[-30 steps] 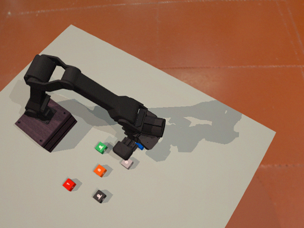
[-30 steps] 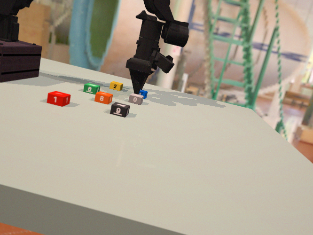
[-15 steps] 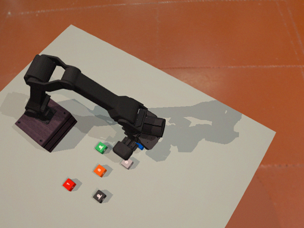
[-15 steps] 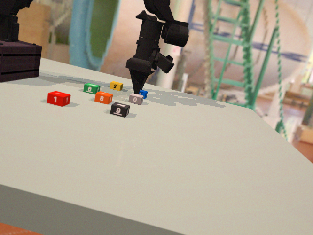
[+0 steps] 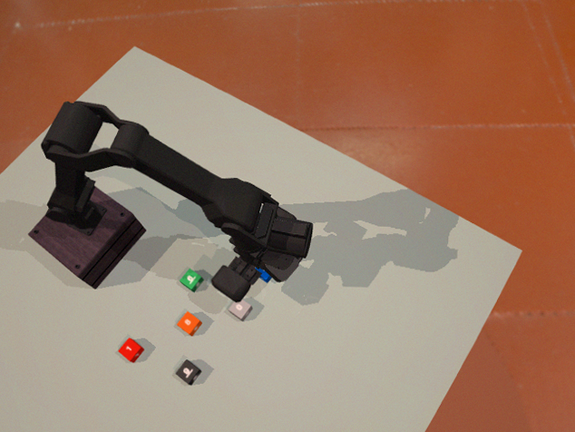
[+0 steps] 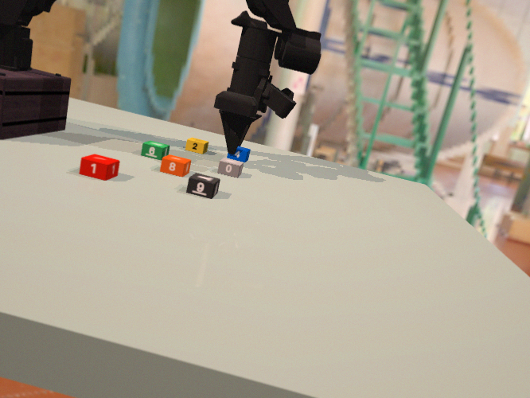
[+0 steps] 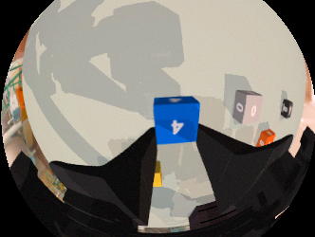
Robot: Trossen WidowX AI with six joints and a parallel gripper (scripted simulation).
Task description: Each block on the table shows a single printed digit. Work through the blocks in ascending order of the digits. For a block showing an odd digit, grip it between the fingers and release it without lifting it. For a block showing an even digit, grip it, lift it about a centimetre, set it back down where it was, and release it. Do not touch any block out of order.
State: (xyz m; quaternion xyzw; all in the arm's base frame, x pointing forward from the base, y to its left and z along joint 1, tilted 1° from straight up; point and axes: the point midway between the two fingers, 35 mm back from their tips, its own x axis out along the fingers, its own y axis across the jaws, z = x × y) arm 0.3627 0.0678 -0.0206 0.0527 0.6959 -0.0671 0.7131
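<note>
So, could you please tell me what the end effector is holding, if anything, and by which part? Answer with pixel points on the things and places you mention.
The blue block (image 5: 265, 274) (image 6: 243, 154) (image 7: 176, 114), by two opposite sides, those flanking its 4.

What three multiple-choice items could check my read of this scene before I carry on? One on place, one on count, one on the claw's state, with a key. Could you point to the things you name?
1. In the top view, which block lies between the green block (image 5: 191, 280) (image 6: 153, 150) and the black block (image 5: 189, 371) (image 6: 203, 185) (image 7: 287, 109)?
A) red block
B) orange block (image 5: 188, 322) (image 6: 174, 165) (image 7: 266, 138)
C) grey block

2. How many blocks show in the exterior view?
A) five
B) six
C) seven

3. How does the claw (image 5: 257, 271) (image 6: 233, 152) (image 7: 176, 130) stand?
A) wide open, away from every block
B) shut on the yellow block
C) shut on the blue block (image 5: 265, 274) (image 6: 241, 154) (image 7: 176, 120)

Key:
1 B: it sits midway in that row.
2 C: digits 0, 1, 2, 4, 6, 8 and 9 each appear on one block.
3 C: the wrist view shows fingers against both its sides.
</note>
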